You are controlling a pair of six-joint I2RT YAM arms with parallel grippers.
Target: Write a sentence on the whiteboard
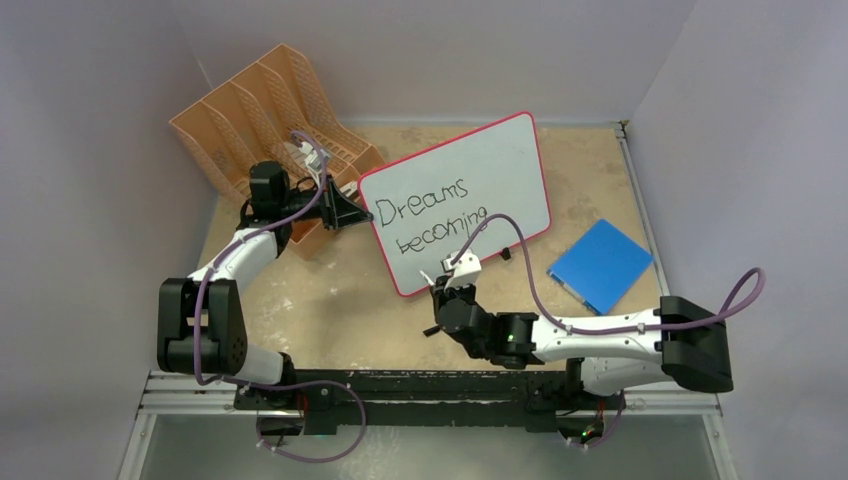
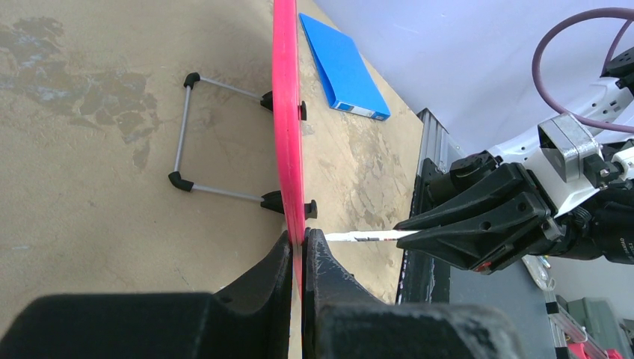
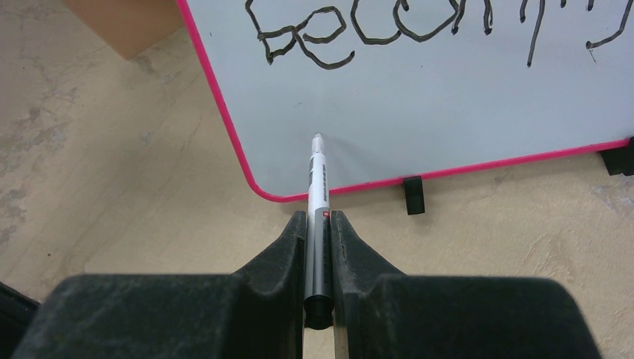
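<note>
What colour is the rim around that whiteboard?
Bright pink-red; the whiteboard rim shows best in the right wrist view.

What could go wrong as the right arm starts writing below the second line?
The left gripper pinches only the thin edge of the pink-framed white whiteboard; pen pressure might pivot it. The slim black-and-white marker sits in the right gripper near the bottom corner, so writing room looks tight.

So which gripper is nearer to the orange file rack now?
Left. The left gripper is shut on the edge of the whiteboard, just beside the orange file rack. The right gripper holds a marker at the board's lower edge, farther from the rack.
</note>
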